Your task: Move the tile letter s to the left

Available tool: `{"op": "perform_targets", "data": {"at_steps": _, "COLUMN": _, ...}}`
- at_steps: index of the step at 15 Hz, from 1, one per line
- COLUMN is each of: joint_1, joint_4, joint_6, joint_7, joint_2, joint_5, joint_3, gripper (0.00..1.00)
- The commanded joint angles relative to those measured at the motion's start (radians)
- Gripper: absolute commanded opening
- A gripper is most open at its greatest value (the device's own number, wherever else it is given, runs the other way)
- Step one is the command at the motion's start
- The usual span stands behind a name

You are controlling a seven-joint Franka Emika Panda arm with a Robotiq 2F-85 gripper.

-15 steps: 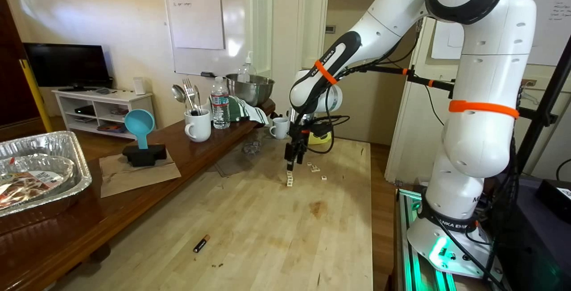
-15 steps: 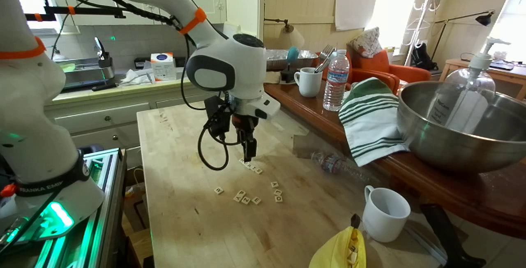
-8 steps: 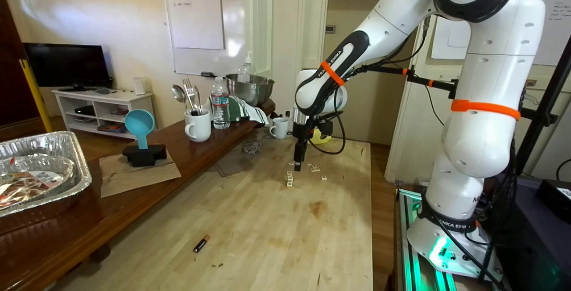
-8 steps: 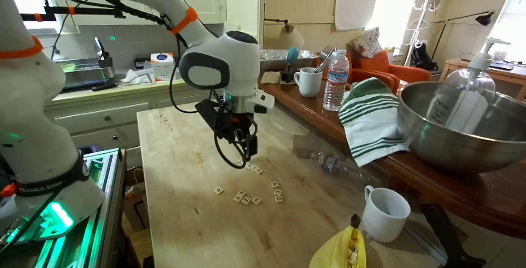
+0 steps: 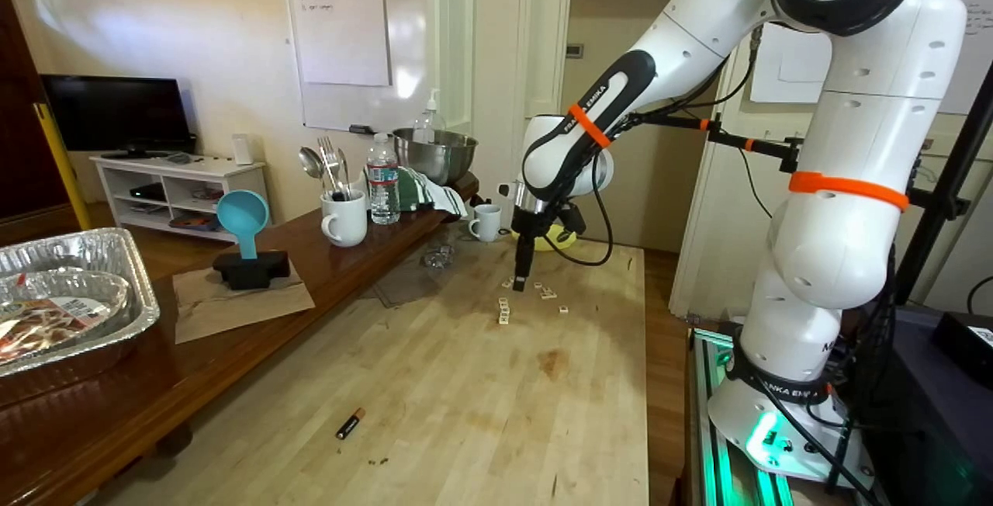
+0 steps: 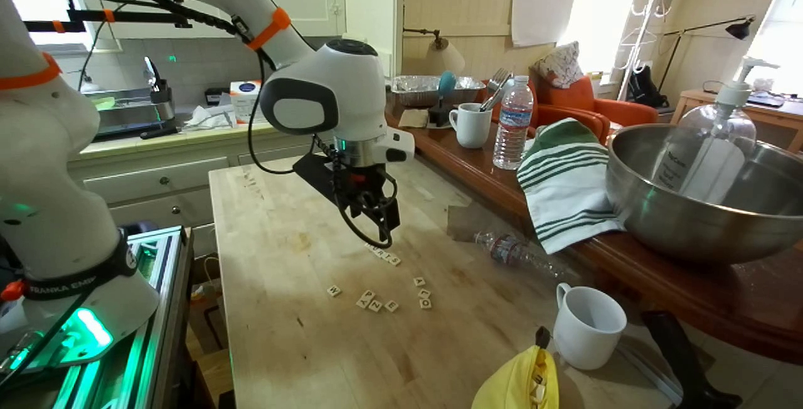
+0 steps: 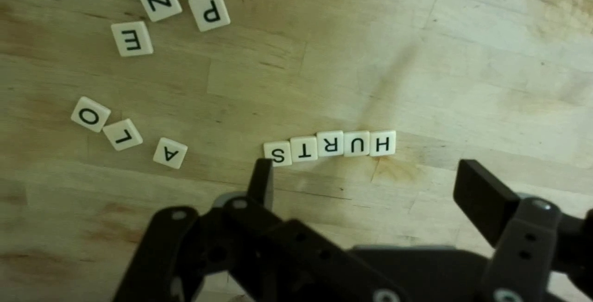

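The cream letter tile S [image 7: 279, 147] lies at the left end of a row reading HURTS upside down in the wrist view, touching the T tile [image 7: 304, 148]. The left fingertip covers its lower-left corner in that view. In an exterior view the S tile [image 6: 394, 261] is at the near end of the row. The row [image 5: 503, 312] is tiny in an exterior view and its letters cannot be read. My gripper [image 7: 363, 165] is open and empty, fingers wide apart, above the tabletop. It also shows over the tile area in both exterior views [image 5: 519, 286] [image 6: 388, 236].
Loose tiles O [image 7: 91, 114], L, A, E [image 7: 132, 39], Z, P and Y lie nearby; W [image 6: 334, 291] lies apart. A yellow pouch [image 6: 517, 377], white mug [image 6: 590, 327] and fallen bottle [image 6: 511, 252] stand or lie farther along. A battery [image 5: 351, 424] lies on the wooden table [image 5: 465, 397].
My gripper has turned about its wrist and has otherwise barely moved, still over the tile row. The tiles have not visibly moved.
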Motion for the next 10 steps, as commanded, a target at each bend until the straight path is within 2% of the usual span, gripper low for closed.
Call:
{"op": "perform_targets", "data": {"at_steps": 1, "joint_1": 0.023, "joint_4": -0.051, "joint_6": 0.051, "joint_7": -0.074, "joint_2": -0.045, "joint_5": 0.045, "joint_3": -0.022, "gripper": 1.00}}
{"op": "perform_targets", "data": {"at_steps": 10, "joint_1": 0.030, "joint_4": -0.025, "joint_6": 0.025, "joint_7": -0.061, "joint_2": -0.031, "joint_5": 0.033, "joint_3": -0.033, "gripper": 1.00}}
